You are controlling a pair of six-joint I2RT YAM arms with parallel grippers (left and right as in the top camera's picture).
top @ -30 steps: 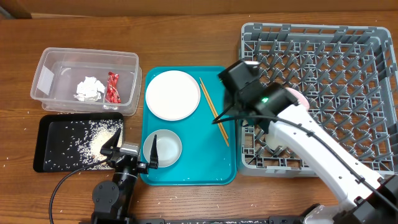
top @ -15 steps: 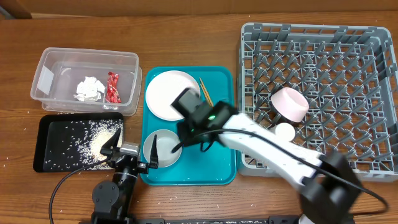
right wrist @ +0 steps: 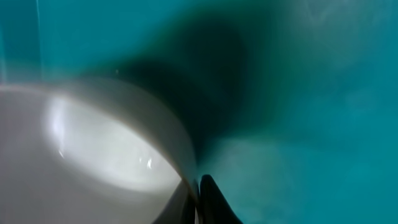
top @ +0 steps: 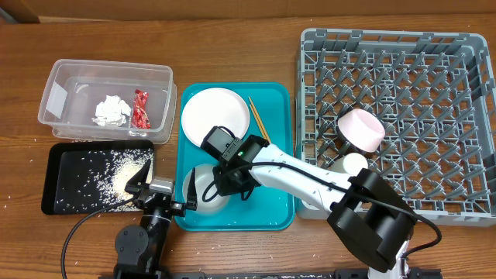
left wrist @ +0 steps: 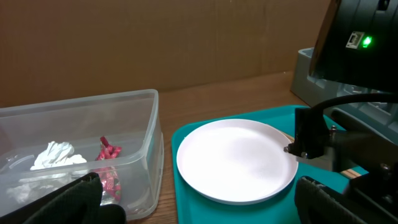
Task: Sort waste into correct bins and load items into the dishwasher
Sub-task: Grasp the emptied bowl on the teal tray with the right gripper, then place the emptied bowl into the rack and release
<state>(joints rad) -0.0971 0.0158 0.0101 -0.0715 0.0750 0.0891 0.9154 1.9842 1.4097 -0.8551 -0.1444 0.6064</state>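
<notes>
Our right gripper (top: 221,180) has swung away from the grey dish rack (top: 465,116) at the right of the frame. It now sits low over the teal tray (top: 271,209) at lower centre, a fingertip (right wrist: 208,193) right at the rim of the white bowl (top: 194,190). Its jaws have closed on that rim. Our left gripper (top: 164,192) rests at lower left, jaws spread wide. We judge the bowl is the next piece bound for the rack.

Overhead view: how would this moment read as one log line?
right gripper at bowl rim on teal tray, grip closed | left gripper open | plate, chopsticks on tray
</notes>
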